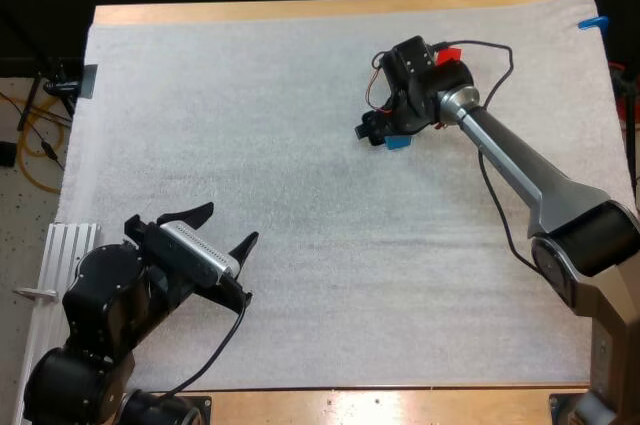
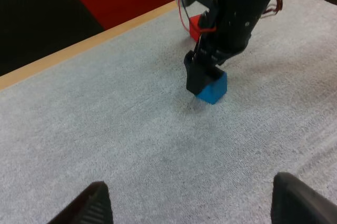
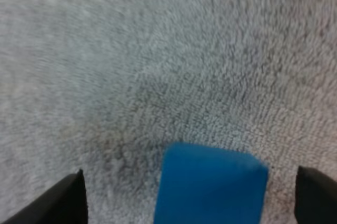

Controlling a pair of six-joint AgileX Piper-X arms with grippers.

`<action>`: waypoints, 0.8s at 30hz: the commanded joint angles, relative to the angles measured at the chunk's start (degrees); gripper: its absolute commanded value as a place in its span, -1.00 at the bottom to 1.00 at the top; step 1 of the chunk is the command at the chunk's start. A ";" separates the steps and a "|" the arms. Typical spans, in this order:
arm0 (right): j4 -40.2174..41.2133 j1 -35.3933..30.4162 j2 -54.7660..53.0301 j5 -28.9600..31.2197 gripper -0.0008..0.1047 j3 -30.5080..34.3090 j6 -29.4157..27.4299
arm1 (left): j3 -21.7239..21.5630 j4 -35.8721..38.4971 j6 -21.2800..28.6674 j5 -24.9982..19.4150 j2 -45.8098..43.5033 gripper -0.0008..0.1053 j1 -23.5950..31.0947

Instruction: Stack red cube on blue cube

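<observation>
The blue cube (image 1: 399, 142) (image 2: 215, 89) rests on the white mat, right of centre toward the far side. My right gripper (image 1: 380, 133) (image 3: 192, 196) hangs low over it and is open; in the right wrist view the blue cube (image 3: 210, 182) lies between the two spread fingers, touching neither. The red cube (image 1: 449, 53) (image 2: 194, 28) sits on the mat just beyond the right arm's wrist, partly hidden by it. Far from both cubes, my left gripper (image 1: 222, 228) (image 2: 195, 203) stands open and empty at the near left of the mat.
The white mat (image 1: 300, 145) covers most of the wooden table (image 1: 300, 10). A ribbed metal block (image 1: 70, 250) lies off the mat's near left edge. Open mat stretches between the two grippers.
</observation>
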 commanded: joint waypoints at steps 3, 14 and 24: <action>-0.27 -1.02 -5.63 -0.92 0.48 -0.43 -4.19 | -0.51 -0.29 -0.02 -0.23 -0.15 0.20 -0.30; -2.96 -9.55 -11.24 0.66 0.48 -0.43 -2.99 | -0.51 -0.29 -0.02 -0.11 -0.15 0.20 -0.30; -12.82 -12.54 -7.19 6.03 0.48 -0.47 9.13 | -0.51 -0.29 -0.48 -0.09 -0.15 0.20 -0.30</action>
